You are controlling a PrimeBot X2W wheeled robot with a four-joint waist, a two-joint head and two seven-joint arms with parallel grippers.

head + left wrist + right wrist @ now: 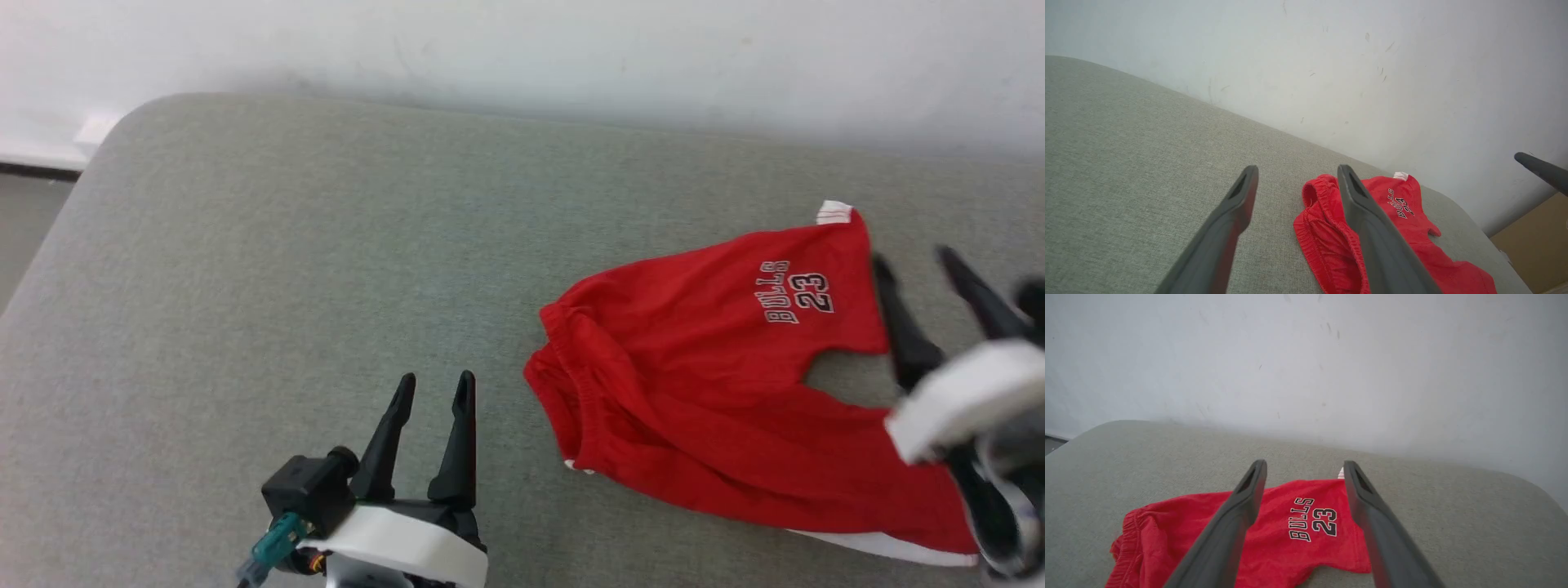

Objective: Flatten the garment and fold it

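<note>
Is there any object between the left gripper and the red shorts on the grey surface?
Nothing visible stands in the way. Bare grey surface lies between the open left gripper and the waistband end of the red shorts.

Left arm (pixel 400 549) and right arm (pixel 963 394) each hold their jaws apart.
</note>
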